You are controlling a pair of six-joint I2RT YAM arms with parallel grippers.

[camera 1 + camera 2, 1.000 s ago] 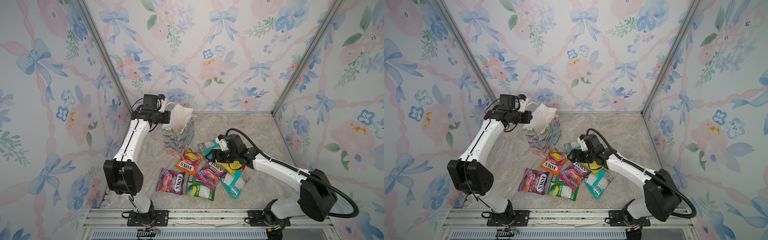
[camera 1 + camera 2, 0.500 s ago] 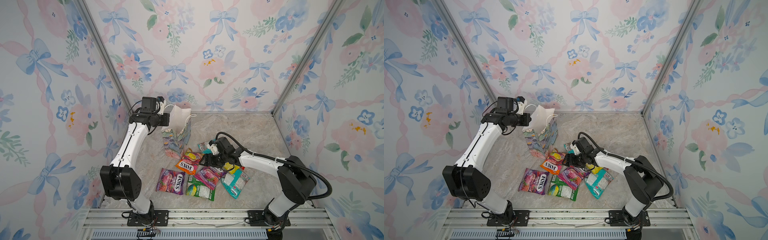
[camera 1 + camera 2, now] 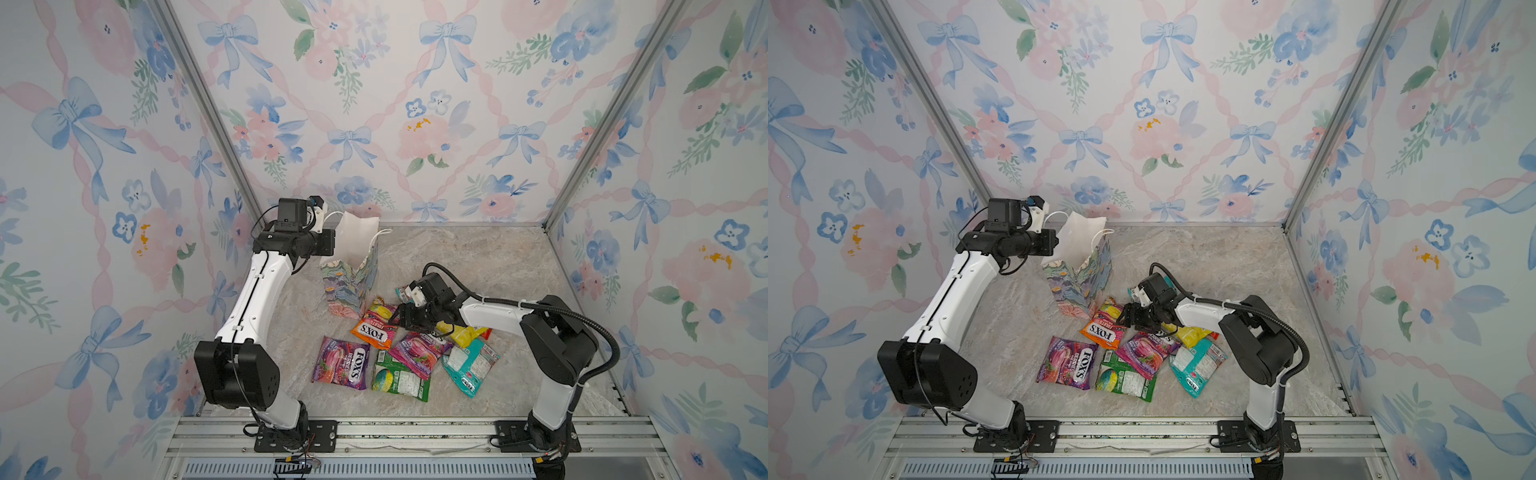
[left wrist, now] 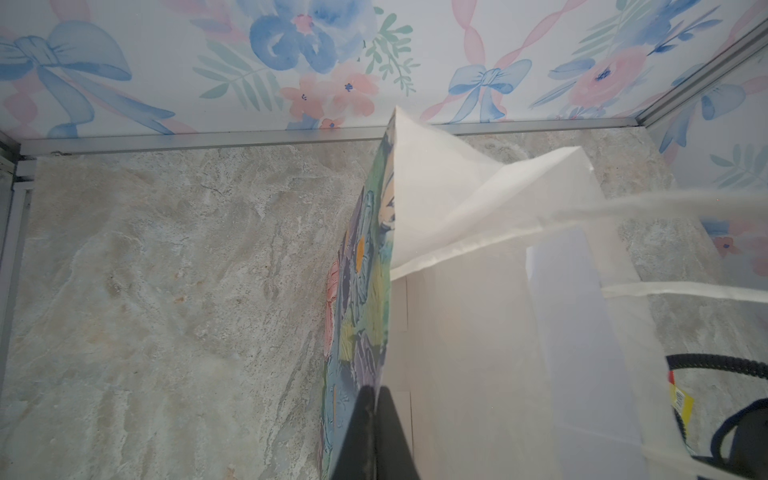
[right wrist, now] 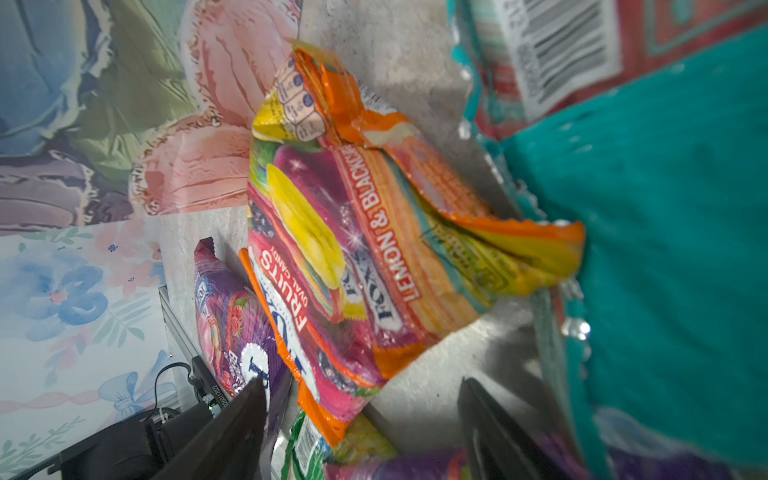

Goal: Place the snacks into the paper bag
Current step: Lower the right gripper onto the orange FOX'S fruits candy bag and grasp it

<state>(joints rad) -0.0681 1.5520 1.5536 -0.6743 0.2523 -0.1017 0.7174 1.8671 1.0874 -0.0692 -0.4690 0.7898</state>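
In both top views I see the paper bag (image 3: 352, 270) standing upright toward the back wall, its mouth open. My left gripper (image 3: 332, 246) sits at the bag's top edge. The snacks lie on the marble table (image 3: 478, 257) in front of the bag. An orange FOX'S packet (image 3: 371, 331) is nearest the bag's base, and a purple FOX'S packet (image 3: 342, 368), a green pack (image 3: 1125, 380) and a teal pack (image 3: 469, 368) lie farther out. My right gripper (image 3: 1128, 318) hangs low just beside the orange packet, near the bag's front corner.

In the left wrist view, the fingers (image 4: 390, 436) are pinched narrow on the bag's wall, printed side on one face, white lining on the other.

In the right wrist view, the jaws stand wide with nothing clamped. The orange lemon and blackcurrant packet (image 5: 374, 232) lies ahead of them, close to the bag's base.
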